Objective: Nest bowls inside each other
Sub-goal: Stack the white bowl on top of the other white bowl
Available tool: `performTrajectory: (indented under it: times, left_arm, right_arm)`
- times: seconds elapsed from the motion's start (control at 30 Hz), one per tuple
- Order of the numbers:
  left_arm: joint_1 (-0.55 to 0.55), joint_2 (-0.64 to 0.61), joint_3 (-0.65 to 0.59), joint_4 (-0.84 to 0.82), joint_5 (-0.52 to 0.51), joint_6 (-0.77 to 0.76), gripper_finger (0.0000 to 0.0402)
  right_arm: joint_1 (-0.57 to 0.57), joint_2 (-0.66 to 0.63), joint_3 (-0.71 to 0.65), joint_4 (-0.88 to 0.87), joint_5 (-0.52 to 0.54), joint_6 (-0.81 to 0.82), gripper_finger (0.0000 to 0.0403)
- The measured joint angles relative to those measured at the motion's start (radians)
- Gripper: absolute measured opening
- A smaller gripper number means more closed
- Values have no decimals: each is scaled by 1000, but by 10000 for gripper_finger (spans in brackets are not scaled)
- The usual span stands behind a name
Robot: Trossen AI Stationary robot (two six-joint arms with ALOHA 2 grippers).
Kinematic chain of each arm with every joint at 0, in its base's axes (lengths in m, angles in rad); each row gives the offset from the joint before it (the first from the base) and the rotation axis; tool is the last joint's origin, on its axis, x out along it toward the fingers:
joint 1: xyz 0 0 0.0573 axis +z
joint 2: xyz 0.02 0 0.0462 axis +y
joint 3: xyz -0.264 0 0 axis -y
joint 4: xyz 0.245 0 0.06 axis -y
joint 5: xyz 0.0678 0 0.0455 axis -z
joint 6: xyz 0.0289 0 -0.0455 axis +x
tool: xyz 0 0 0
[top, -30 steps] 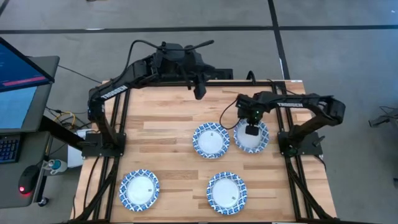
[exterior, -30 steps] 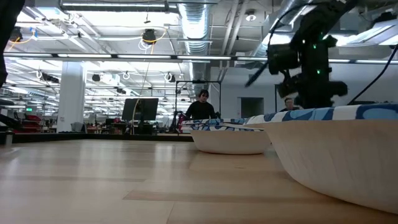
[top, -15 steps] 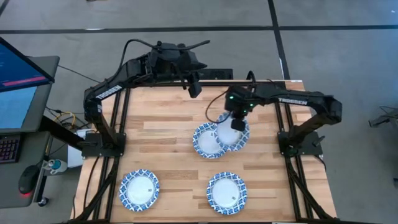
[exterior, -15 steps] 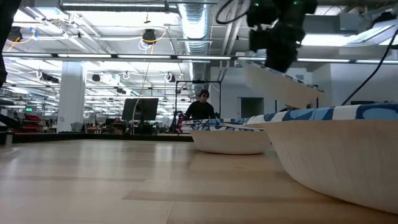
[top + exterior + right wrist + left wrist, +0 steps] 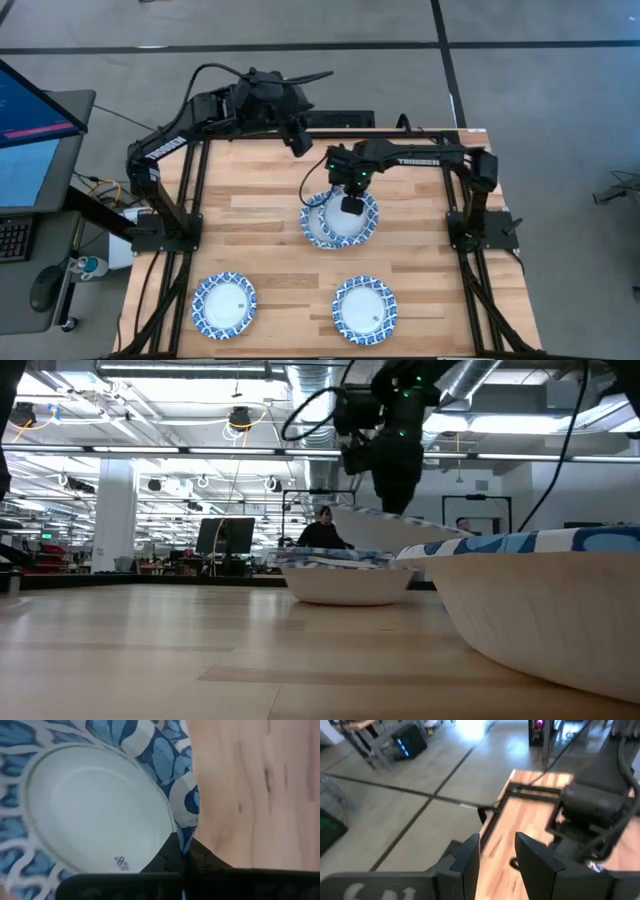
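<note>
Right tool: pinching the rim of a carried bowl, fingers closed tight on its patterned edge, holding it tilted above the surface.
Carried bowl: hanging partly over a centre bowl that is sitting on the surface, not yet seated in it; its white middle is showing nothing inside.
Front-left bowl: lying alone, holding nothing.
Front-right bowl: lying alone, holding nothing.
Left tool: hovering at the far edge of the surface, fingers parted, gripping nothing.
</note>
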Motion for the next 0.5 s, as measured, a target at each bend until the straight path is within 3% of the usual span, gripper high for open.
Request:
performTrajectory:
  times: [0.27, 0.5]
  left_arm:
    - [1, -24, 0, -31, -11, 3, 116]
    - [1, -26, 0, -30, -16, 14, 116]
  right_arm:
    - [12, 27, 222, -8, 8, -29, 6]
    - [6, 61, 261, -18, 23, -34, 6]
